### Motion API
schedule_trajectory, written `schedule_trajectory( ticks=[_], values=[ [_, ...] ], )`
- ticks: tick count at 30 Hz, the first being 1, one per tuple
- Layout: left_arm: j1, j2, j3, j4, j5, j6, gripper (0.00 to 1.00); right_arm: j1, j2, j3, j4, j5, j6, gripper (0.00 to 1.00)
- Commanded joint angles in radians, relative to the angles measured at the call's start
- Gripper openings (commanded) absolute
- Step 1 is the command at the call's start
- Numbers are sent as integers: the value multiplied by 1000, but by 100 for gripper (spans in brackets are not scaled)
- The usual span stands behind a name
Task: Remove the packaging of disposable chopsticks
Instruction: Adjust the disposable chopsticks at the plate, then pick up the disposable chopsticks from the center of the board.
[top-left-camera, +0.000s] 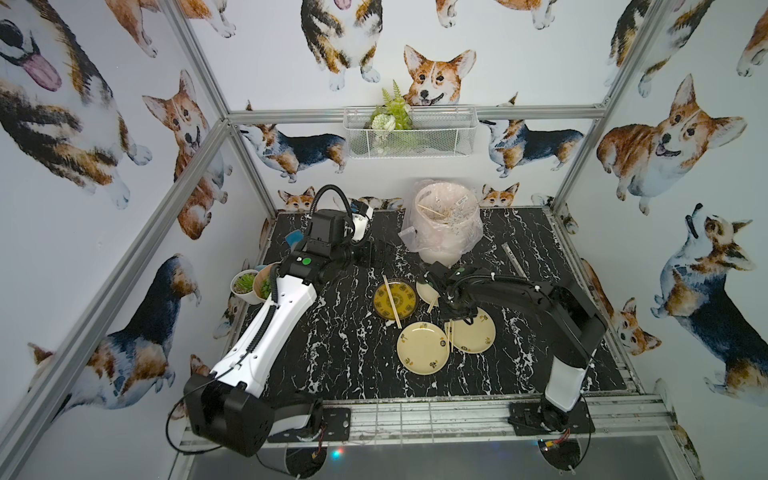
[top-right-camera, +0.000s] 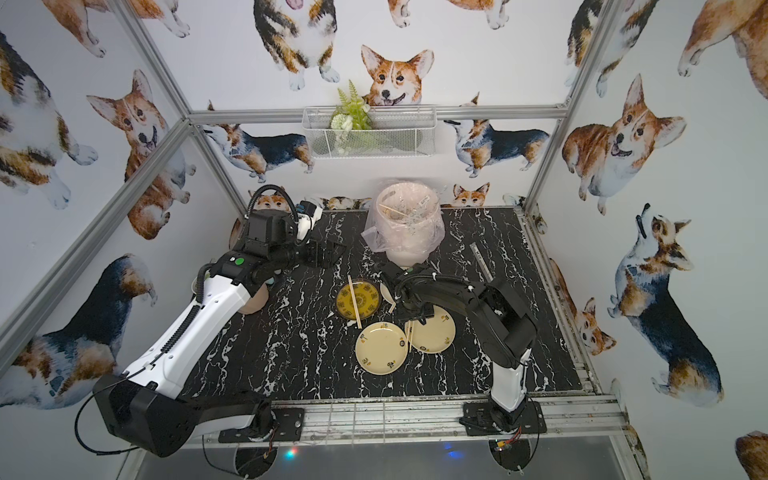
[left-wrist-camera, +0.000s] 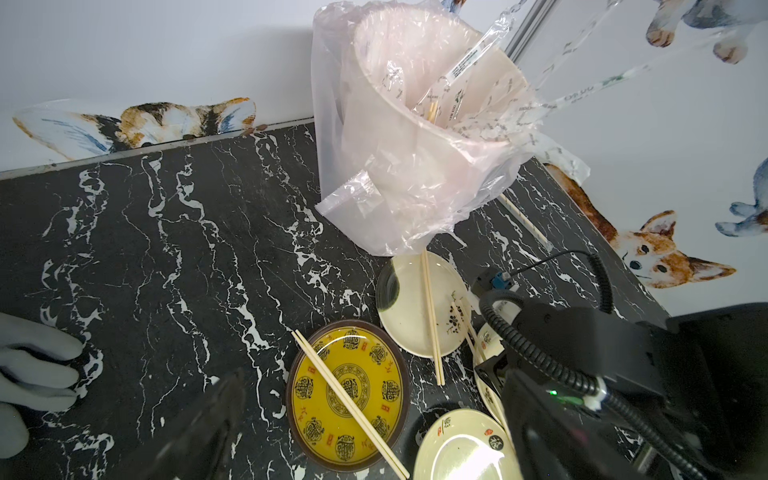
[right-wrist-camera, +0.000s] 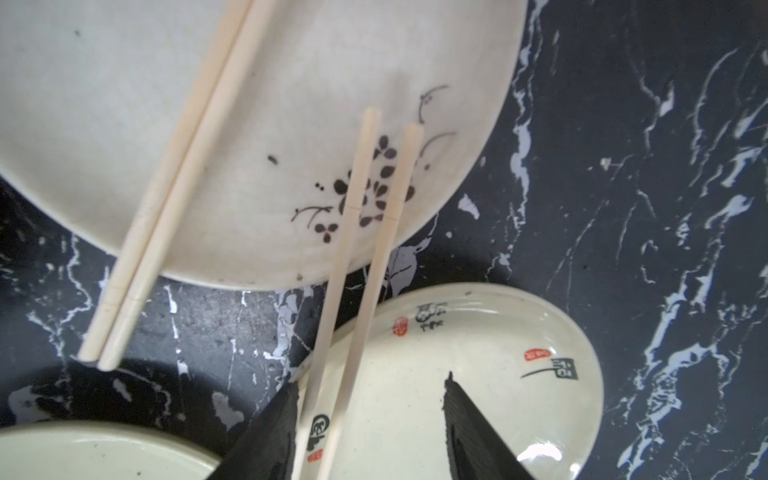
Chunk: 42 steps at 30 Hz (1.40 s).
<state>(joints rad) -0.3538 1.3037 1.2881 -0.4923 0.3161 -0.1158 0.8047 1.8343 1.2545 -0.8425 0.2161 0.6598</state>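
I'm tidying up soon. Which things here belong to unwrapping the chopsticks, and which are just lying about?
Part of the job: bare chopsticks, plastic sleeves in the bin, a sleeve on the table, the right claw.
Just lying about: plates, potted plants, wire basket.

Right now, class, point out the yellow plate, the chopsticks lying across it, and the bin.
yellow plate (top-left-camera: 406, 300): in a top view, bare yellow face beside the sticks.
chopsticks (left-wrist-camera: 348, 403): left wrist view, middle of the pair.
bin (top-left-camera: 446, 243): in a top view, its bag-covered outer wall.
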Motion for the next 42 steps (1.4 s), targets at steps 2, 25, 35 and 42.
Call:
schedule_trajectory(
  ticks=[2,25,35,42],
  values=[
    [2,5,6,-2,4,15,100,-7,-25,-20,-12,19,14,58],
    [2,1,8,-3,-5,16,100,-24,-98,-37,-27,8,17,57],
    [2,-1,7,-5,4,10,100,-116,-350,-169,-4,105,67,55],
    [0,1,30,7,56,-26,100,-631,-705,-460,124,-37,80,61]
  ],
)
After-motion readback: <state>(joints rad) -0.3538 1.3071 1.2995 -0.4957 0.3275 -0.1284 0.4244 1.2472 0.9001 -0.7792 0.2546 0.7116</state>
